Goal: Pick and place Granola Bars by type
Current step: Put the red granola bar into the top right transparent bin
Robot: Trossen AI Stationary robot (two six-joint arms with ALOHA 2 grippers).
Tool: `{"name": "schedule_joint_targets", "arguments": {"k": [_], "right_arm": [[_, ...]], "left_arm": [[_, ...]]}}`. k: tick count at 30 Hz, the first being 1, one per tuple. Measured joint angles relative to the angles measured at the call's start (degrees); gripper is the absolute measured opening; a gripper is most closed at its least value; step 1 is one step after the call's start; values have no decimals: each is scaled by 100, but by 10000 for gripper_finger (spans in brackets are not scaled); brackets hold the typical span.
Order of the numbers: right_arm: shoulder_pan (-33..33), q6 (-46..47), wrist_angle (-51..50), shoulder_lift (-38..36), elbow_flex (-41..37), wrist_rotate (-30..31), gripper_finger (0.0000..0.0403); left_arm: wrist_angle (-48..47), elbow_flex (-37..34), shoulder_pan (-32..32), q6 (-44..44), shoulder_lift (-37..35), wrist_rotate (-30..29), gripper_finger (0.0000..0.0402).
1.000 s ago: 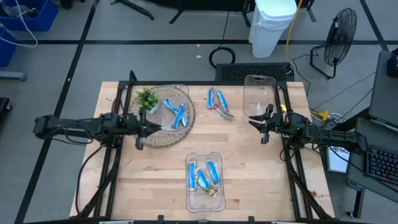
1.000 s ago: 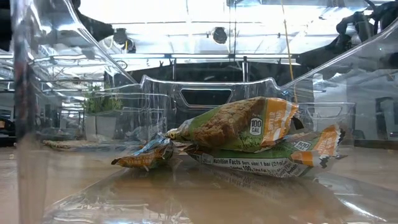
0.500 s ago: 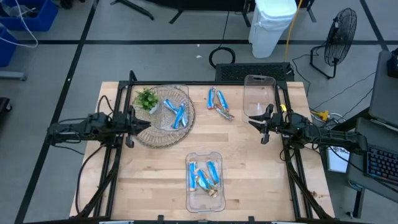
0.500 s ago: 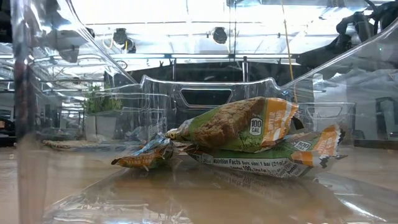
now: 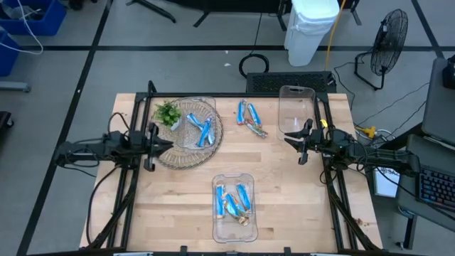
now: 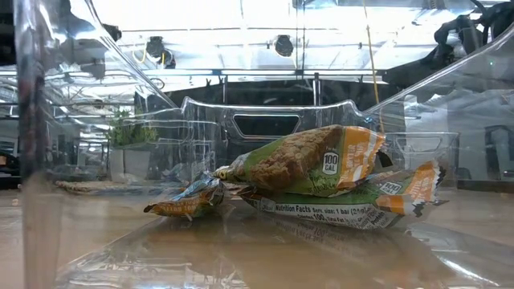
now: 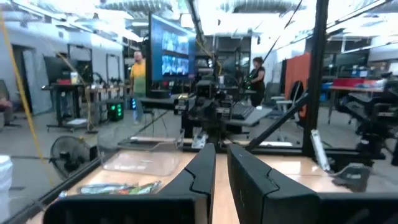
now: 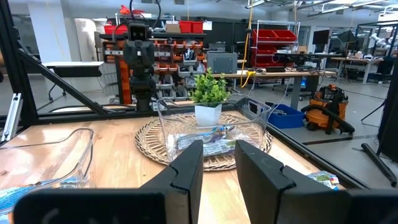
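Observation:
Blue-and-white granola bars lie in three places: in a clear bin point(image 5: 201, 130) on a round wicker mat point(image 5: 165, 156), loose on the table point(image 5: 250, 117), and in the near clear bin point(image 5: 234, 200) together with tan bars point(image 6: 305, 172). A fourth clear bin point(image 5: 296, 108) stands bare at the far right. My left gripper point(image 5: 148, 146) hovers at the mat's left rim, fingers nearly together and holding nothing. My right gripper point(image 5: 298, 143) hovers near the bare bin with a narrow gap between its fingers, also holding nothing.
A small green plant in a white pot point(image 5: 167, 112) stands on the mat's far left part. Bare wood point(image 5: 170, 206) lies to the near left and near right of the near bin. Black frame struts point(image 5: 131, 117) run along both table sides.
My left arm has drawn back toward the table's left edge, off the wicker mat to its left rim. The bars, the bins and my right arm have stayed where they were.

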Motion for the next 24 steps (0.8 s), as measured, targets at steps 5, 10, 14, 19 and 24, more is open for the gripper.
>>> {"name": "schedule_joint_targets", "arguments": {"k": [5, 10, 14, 19, 24], "right_arm": [[-1, 0, 0, 0, 0, 0, 84], [1, 0, 0, 0, 1, -2, 84], [-1, 0, 0, 0, 1, 0, 84], [1, 0, 0, 0, 1, 0, 84], [-1, 0, 0, 0, 1, 0, 84]], "left_arm": [[65, -198, -1, -149, 1, -269, 49], [-30, -248, -1, -193, 1, -267, 49], [-392, -257, -1, -312, 4, -282, 49], [-672, -255, -1, -497, 2, -282, 49], [-691, -261, -1, -514, 4, -286, 49]]}}
